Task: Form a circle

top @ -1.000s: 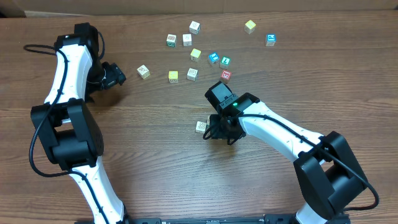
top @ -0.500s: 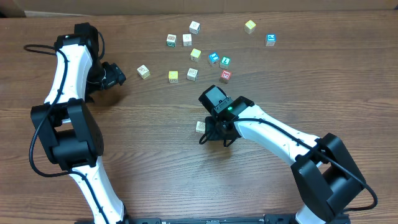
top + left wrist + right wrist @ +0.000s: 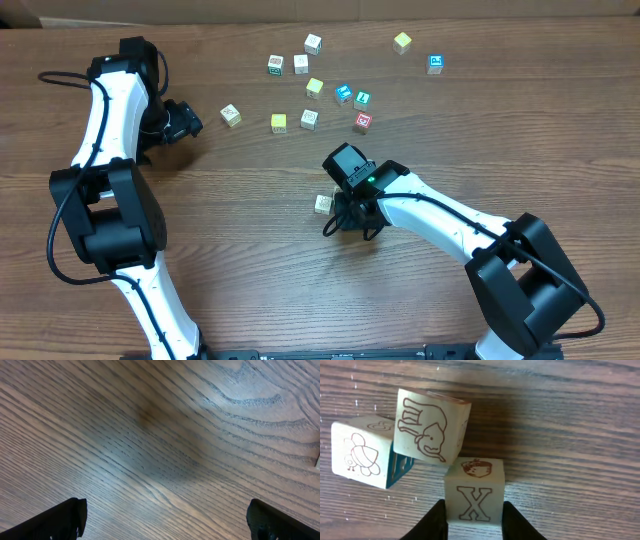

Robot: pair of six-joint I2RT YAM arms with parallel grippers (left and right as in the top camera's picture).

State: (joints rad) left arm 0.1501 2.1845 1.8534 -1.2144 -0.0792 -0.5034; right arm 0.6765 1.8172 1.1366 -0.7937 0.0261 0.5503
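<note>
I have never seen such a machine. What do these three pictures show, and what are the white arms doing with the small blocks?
These are two robot arms at a wooden table. One picture looks down from above; the other two come from a camera on each wrist. The left gripper is wide open over bare wood, holding nothing. The right gripper has its two fingers against both sides of the cube with an X. Beside it lie an elephant cube and a bee cube. Many other cubes lie scattered farther up the table.
</note>
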